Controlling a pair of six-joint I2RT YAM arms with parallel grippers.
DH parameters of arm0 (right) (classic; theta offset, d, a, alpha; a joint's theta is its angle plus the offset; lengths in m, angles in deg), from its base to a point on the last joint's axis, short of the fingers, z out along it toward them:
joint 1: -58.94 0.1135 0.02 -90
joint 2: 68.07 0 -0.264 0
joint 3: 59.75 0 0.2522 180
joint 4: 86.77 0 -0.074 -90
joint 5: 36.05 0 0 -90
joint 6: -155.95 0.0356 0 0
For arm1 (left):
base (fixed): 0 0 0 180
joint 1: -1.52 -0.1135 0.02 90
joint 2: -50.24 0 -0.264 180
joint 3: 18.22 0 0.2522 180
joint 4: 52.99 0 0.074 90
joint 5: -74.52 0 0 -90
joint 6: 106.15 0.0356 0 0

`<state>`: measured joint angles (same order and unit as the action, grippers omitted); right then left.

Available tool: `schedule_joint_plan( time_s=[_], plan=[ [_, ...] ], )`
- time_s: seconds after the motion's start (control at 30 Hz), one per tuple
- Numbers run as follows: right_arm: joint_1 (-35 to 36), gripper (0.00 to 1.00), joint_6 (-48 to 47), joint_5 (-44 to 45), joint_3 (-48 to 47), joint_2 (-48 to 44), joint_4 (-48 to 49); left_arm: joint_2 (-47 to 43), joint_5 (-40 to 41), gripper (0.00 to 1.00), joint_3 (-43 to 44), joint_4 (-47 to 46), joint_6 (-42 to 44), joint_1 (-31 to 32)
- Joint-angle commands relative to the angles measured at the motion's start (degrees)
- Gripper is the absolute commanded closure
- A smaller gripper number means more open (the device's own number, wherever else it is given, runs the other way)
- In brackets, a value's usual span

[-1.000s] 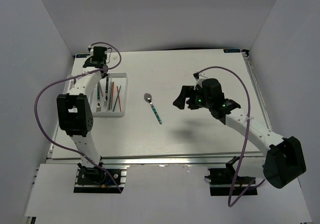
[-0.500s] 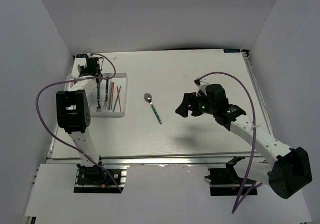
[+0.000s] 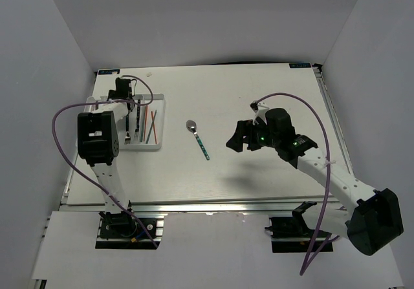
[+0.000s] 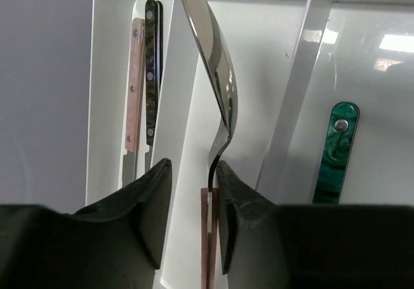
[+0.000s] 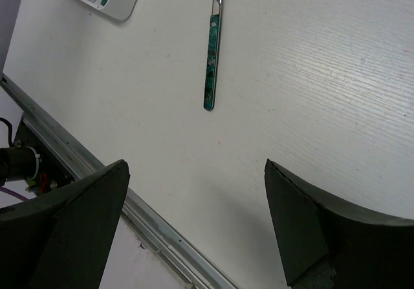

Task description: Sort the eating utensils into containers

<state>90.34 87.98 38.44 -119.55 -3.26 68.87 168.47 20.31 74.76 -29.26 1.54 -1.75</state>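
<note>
Only one utensil lies loose on the counter [image 3: 259, 88]: a teal-handled spoon [image 3: 198, 139], roughly midway between the two arms. Its long axis slants from the bowl at the far left to the handle tip at the near right. The right gripper [image 3: 238, 138] hovers to the right of it, apart from it and above the surface, jaws spread wide with nothing between them. In its wrist view the spoon lies straight ahead of the gap, handle end toward the fingers. That arm is clearly the nearer one, so the pick looks like its job. I judge it would need to shift left and turn so the jaws close across the slim handle, not along it. Further out, at the left side, sits the white tray [image 3: 143, 149], with red and green chopsticks [image 3: 152, 124] in one slot. The left gripper [image 4: 193, 166] is over the tray's far end. A second spoon [image 4: 220, 82] runs lengthwise along a middle compartment, its brownish-pink handle passing between the jaws. They stand narrowly parted, with a strip of white tray showing beside the handle, so they seem not to be clamping it. A pink handle [image 4: 134, 82] and a dark handle [image 4: 152, 56] lie in the slot on one side, and a teal handle [image 4: 336, 153] in the slot on the other.
</note>
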Motion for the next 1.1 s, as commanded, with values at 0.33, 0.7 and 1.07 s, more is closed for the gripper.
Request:
schedule_joint_plan(
  time_s=[0.33,0.7,1.07],
  plan=[
    [1.2,0.11,-2.3,1.8,-6.2,10.0,-2.0,-12.3,1.5,0.31,-1.5,0.2,-2.8,0.0],
    [3.2,0.11,-2.3,2.8,-9.6,14.7,-3.7,-8.3,-3.1,0.23,-2.1,1.7,-3.4,-0.5],
    [9.2,0.11,-5.9,14.1,-22.3,30.3,-7.8,-20.4,-1.7,0.02,11.2,26.6,-33.5,-0.4]
  ],
)
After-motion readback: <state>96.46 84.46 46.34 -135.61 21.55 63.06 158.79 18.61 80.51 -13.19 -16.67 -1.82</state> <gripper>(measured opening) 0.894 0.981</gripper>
